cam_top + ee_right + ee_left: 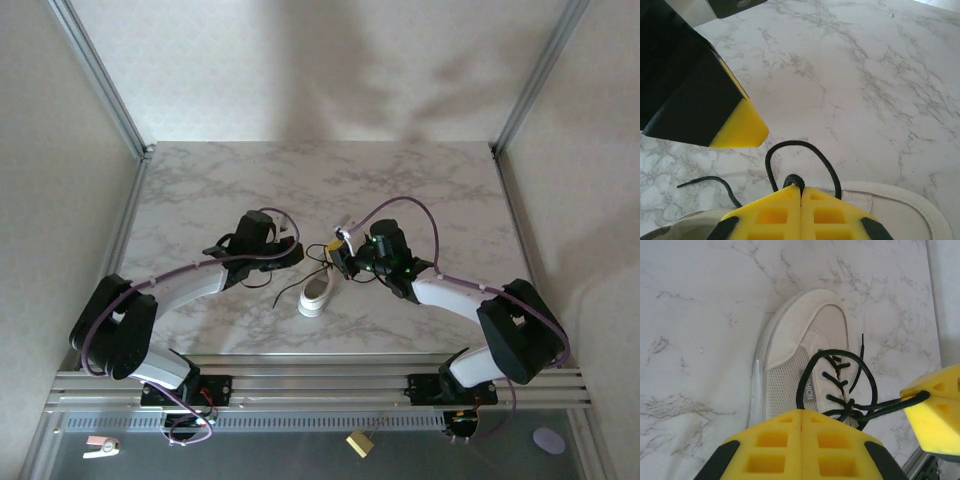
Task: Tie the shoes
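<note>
White low-top sneaker [316,295] with white sole sits near centre of grey-veined marble worktop [200,190], just nearer than both claw tips. Both arms bent elbows-out, forearms angling inward, wrists facing each other over shoe's laced part. Left claw [295,251] fully closed, yellow pads [770,445] pressed together just above lacing; cannot tell if lace is caught in it. Right claw [343,262] fully closed, pinching loop of thin black laces [790,144]; strand runs taut from shoe to it. Claws near each other, not touching.
</note>
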`<state>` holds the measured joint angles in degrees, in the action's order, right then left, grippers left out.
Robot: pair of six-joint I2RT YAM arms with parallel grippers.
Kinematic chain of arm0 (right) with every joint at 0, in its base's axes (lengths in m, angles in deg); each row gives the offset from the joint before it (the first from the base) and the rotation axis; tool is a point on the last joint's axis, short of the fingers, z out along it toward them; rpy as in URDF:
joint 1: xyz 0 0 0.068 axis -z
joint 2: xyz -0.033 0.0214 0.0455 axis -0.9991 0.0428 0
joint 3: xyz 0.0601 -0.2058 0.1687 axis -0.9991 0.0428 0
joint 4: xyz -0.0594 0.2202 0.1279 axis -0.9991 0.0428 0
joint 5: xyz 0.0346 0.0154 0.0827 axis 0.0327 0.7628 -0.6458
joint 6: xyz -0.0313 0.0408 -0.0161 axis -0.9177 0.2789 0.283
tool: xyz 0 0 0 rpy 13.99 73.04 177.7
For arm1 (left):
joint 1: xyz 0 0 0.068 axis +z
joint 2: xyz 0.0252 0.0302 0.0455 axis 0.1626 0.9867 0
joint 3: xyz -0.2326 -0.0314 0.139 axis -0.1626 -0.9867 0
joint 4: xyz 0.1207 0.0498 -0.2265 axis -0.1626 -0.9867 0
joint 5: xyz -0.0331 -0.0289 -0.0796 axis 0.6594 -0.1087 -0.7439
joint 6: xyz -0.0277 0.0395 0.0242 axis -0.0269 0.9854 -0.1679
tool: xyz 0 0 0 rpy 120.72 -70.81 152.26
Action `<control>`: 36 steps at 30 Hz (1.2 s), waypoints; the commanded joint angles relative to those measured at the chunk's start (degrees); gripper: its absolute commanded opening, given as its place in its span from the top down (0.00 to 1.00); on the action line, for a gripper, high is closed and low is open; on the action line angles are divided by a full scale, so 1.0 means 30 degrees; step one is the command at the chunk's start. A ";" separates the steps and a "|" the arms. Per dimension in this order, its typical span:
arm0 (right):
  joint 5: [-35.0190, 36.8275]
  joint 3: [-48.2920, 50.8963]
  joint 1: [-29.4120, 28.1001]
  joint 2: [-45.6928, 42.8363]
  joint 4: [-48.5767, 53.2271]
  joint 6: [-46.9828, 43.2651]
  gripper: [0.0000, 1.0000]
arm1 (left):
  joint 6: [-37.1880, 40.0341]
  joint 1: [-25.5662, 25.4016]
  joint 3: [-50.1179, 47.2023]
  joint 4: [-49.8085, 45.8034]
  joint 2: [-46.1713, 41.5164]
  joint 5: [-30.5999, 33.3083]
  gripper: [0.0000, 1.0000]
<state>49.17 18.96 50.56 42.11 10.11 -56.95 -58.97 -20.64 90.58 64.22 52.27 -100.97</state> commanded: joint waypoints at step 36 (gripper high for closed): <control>0.1886 0.0482 -0.0657 -0.0942 0.0748 -0.0142 1.00 | -0.0782 -0.1829 -0.2572 -0.7134 -0.4159 0.7028 0.58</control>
<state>53.72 22.26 49.33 38.92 10.85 -55.81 -63.30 -25.82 81.90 51.63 41.69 -86.11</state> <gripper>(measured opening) 0.038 0.425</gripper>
